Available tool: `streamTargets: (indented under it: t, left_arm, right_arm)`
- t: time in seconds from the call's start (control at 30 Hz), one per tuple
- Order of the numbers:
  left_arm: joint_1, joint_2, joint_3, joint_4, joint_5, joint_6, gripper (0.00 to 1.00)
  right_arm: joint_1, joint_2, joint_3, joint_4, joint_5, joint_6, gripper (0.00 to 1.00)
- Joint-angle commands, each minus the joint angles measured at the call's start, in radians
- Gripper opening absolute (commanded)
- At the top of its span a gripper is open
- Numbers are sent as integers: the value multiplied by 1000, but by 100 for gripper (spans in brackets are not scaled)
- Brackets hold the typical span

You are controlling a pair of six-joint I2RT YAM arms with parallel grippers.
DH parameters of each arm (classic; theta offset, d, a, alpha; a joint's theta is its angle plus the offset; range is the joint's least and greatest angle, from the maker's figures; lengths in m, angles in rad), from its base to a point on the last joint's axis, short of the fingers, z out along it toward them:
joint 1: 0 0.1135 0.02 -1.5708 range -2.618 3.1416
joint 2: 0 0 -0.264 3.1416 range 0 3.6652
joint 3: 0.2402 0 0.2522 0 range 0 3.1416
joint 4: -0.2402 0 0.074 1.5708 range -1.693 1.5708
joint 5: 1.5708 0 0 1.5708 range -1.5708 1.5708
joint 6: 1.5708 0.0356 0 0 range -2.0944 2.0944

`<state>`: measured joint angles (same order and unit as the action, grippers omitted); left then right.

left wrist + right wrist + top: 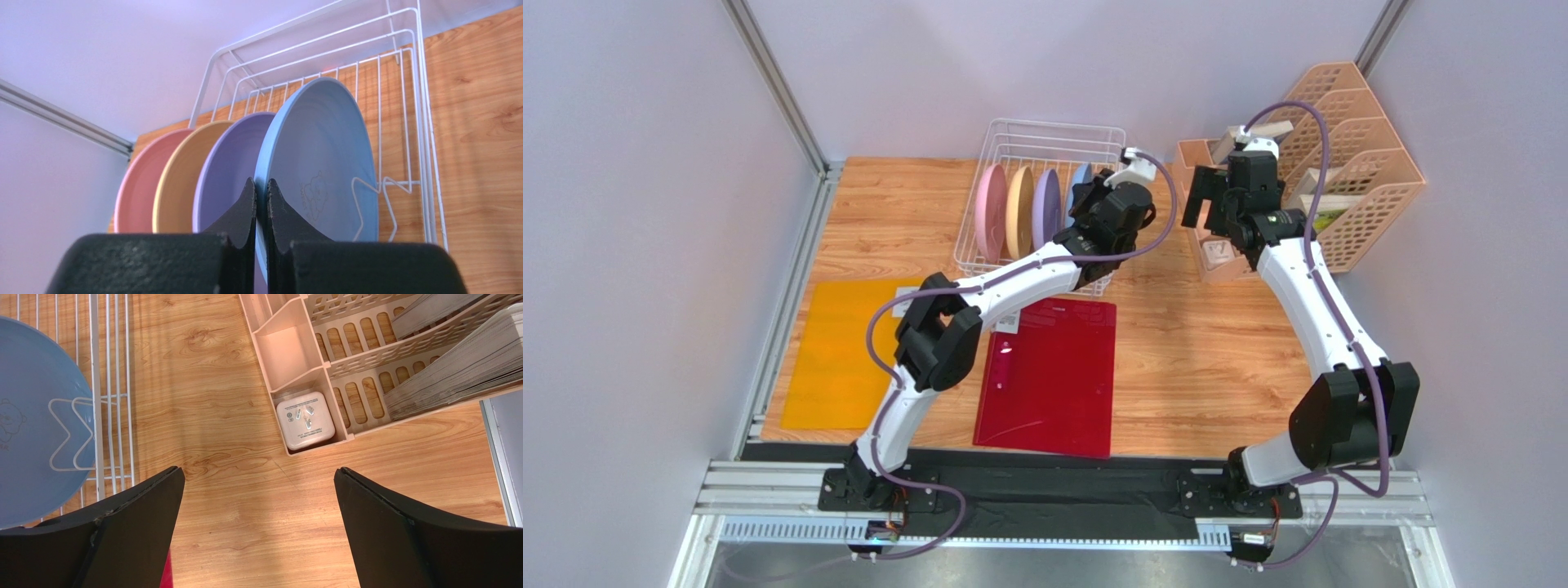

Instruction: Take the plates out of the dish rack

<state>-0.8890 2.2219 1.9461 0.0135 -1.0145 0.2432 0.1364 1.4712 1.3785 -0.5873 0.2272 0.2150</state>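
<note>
Blue plate (325,153) rim clamped in left gripper (262,187); right gripper (258,470) wide apart, empty. All four plates (1020,202) stand in dish rack (423,122), tabletop's (1210,355) far edge; none unloaded.

Wooden table (1192,368): dish rack (1059,123), peach organizer (1369,196), orange sheet (844,355), red sheet (1048,380).

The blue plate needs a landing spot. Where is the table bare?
Bare wood lies between the red mat and the right arm, and left of the dish rack beyond the yellow mat. The gap between rack and peach organizer is crowded by the left gripper and right gripper.
</note>
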Motion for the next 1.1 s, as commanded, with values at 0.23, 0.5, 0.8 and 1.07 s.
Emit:
streamTargets:
  t: [0.23,0.5,0.8,1.07]
  left_arm:
    - [-36,-24,82,223,-42,202,0]
    - [-39,-70,94,195,-21,202,0]
    - [-41,-178,68,106,20,162,0]
    - [-39,-261,27,7,71,98,0]
  right_arm:
    - [0,6,14,6,12,17,100]
    - [-1,-12,-8,9,12,26,100]
    - [-1,-97,-78,72,-5,50,100]
    - [0,-133,-110,76,-23,67,100]
